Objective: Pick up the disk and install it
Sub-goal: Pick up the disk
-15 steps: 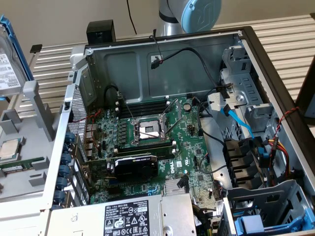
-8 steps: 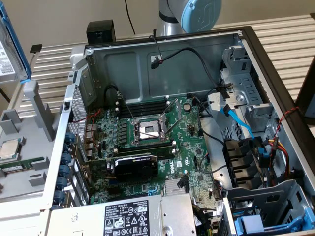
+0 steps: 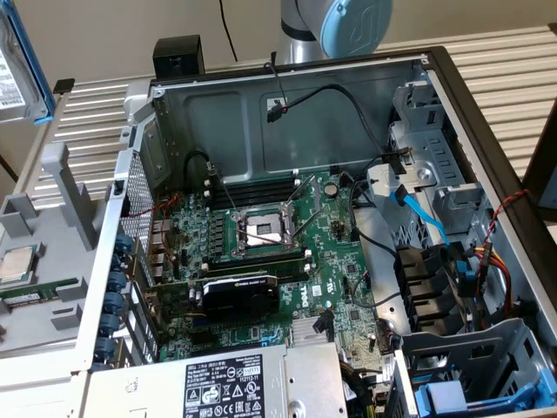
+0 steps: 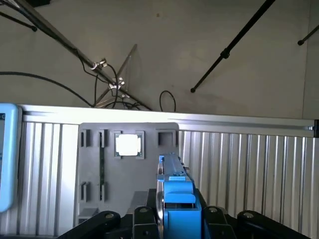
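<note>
Fingers (image 4: 143,219) closed on rectangular silver disk in bright blue plastic carrier (image 4: 177,201), held edge-on clear of grey plastic tray (image 4: 149,169), likely for slotting.

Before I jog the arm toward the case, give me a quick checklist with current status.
1. Disk gripped: ok. The disk sits edge-on, clamped between the jaws.
2. Case open: ok. The computer case has its side off and its interior exposed.
3. Drive cage free of cables: not ok. A blue cable and red-yellow wires lie around it.
4. Target bay empty: cannot tell.
5. CPU chip seated in the grey tray: ok.
</note>
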